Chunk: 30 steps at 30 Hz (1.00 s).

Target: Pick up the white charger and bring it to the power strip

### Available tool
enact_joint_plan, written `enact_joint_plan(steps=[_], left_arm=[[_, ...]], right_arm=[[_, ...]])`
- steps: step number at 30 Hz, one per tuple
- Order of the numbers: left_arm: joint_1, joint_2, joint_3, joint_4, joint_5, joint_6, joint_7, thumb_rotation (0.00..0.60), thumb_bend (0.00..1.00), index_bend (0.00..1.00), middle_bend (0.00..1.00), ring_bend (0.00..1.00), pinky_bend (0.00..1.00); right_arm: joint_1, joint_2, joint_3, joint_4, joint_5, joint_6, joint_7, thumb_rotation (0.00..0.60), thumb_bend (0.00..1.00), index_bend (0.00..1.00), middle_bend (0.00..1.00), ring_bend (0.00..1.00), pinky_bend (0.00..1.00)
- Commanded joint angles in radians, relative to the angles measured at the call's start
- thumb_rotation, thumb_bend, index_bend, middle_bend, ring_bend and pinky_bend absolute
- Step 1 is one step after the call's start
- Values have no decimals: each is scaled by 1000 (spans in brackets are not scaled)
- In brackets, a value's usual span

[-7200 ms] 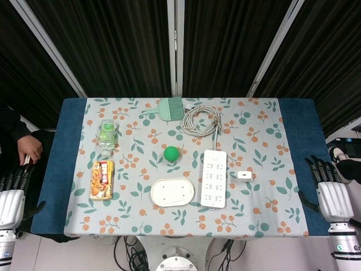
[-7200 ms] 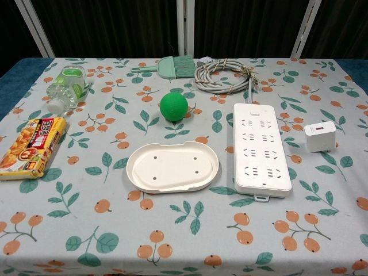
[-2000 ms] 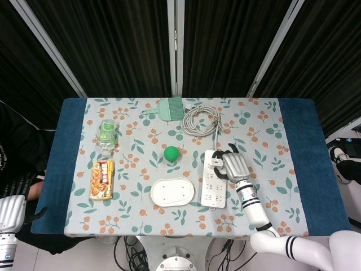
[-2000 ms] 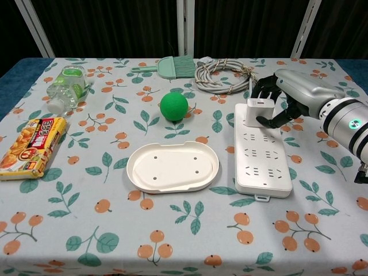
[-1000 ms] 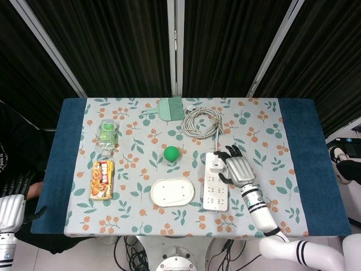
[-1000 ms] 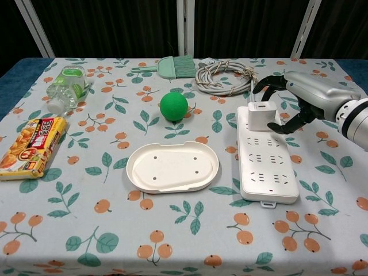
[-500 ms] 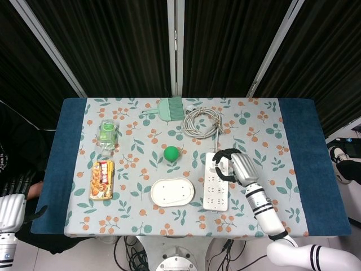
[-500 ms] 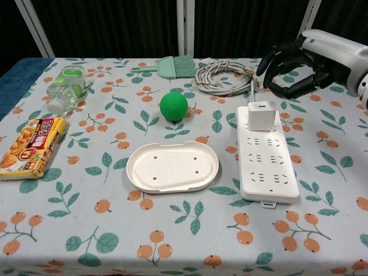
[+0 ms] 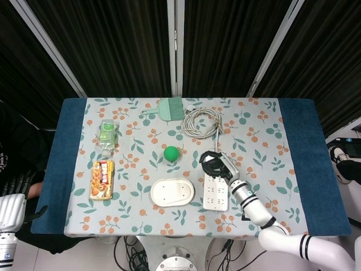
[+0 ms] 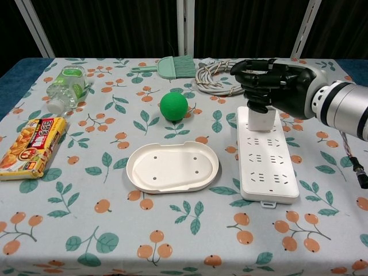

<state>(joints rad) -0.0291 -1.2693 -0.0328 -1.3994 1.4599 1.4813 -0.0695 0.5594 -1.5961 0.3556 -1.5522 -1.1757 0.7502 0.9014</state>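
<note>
The white power strip [image 10: 268,167] lies lengthwise at the right of the table, also seen in the head view [image 9: 215,195]. The white charger [image 10: 261,121] stands upright on the strip's far end. My right hand [image 10: 275,83] hangs directly over it, dark fingers curled in, partly covering the charger's top and seeming to rest on it. From the head view the right hand [image 9: 216,162] hides the charger only partly. My left hand [image 9: 10,210] stays off the table at the lower left, holding nothing.
The strip's coiled cable [image 10: 221,75] lies just behind the right hand. A green ball [image 10: 173,106] and a white oval tray [image 10: 141,172] sit left of the strip. A green brush [image 10: 172,65], a bottle [image 10: 64,86] and a snack pack [image 10: 31,146] lie further left.
Half a second ago my right hand was raised and spread, up and right of the charger. It has swung back down and left over the charger with fingers curled. The charger stays on the strip.
</note>
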Motion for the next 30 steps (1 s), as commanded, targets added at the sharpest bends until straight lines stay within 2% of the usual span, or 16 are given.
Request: enact_joint_plan(steps=[1, 23, 30], left_arm=[[1, -1, 0, 1, -2, -1, -1, 600, 153, 36, 0, 0, 0], [2, -7, 3, 15, -6, -7, -11, 600, 153, 36, 0, 0, 0], [4, -6, 2, 18, -6, -4, -16, 600, 153, 36, 0, 0, 0]], right_arm=[[16, -31, 12, 44, -23, -23, 39, 600, 810, 984, 917, 854, 849], [-6, -49, -27, 106, -61, -2, 117, 600, 814, 985, 916, 853, 849], [-32, -7, -30, 42, -151, 85, 145, 600, 814, 985, 913, 852, 848]])
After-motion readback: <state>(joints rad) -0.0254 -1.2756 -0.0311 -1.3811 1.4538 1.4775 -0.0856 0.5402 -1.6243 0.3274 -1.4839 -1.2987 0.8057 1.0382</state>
